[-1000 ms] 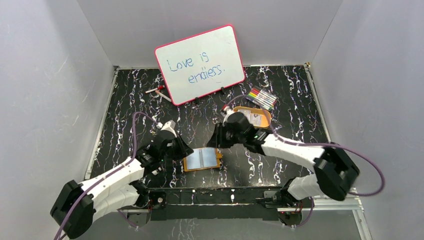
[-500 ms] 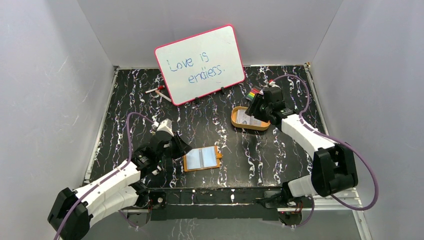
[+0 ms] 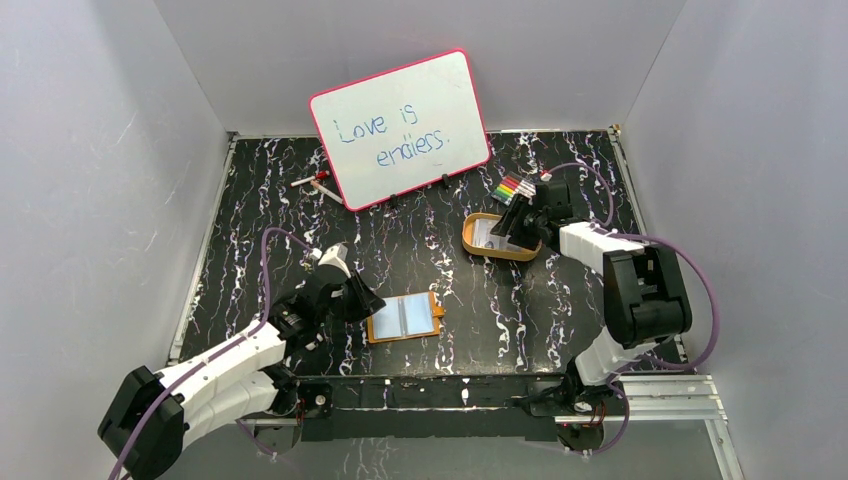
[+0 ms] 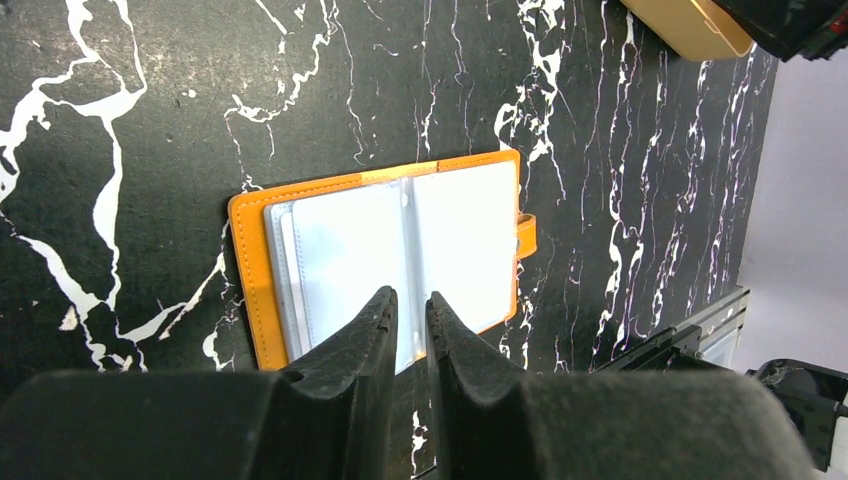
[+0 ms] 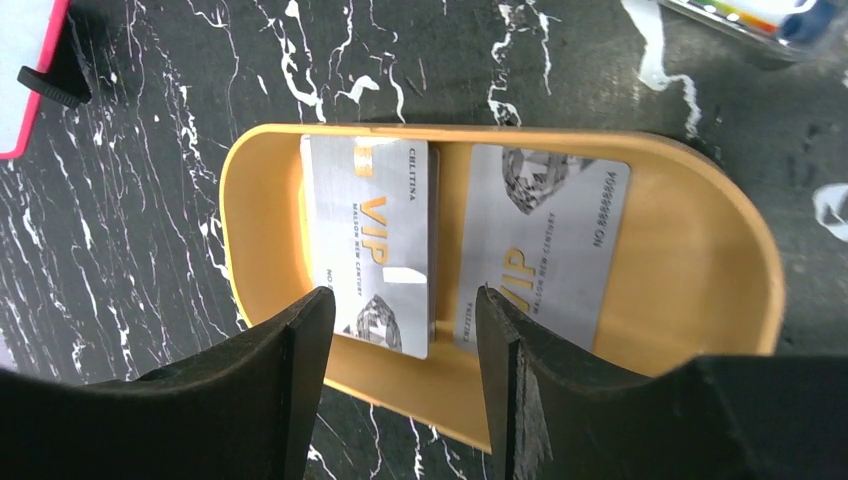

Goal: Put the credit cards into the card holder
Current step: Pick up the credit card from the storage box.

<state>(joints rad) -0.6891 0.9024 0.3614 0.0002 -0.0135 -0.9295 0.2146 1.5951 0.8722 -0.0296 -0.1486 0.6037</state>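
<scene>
The shallow orange oval tray point(image 5: 250, 200) holds the pale silver credit cards point(image 5: 370, 250), lying flat side by side with gold "VIP" print. The right pincer point(image 5: 402, 295) hangs just above the tray's near rim with its fingers spread wide. The left-hand card lies between the fingers, and they grip nothing. A second ago this pincer was well away from the tray, beside the small orange leather-like card holder point(image 3: 404, 317). It has since swung back over the tray and its fingers have spread wider.

The card holder has not moved. It lies open on the black marbled surface point(image 3: 560, 310), well apart from the tray, nearer the arm bases and to the left, with its clear sleeves facing up. The left pincer point(image 4: 410, 298) still hovers over the holder's side away from the tray. It is almost closed, with only a slit between its fingers, and holds nothing.
</scene>
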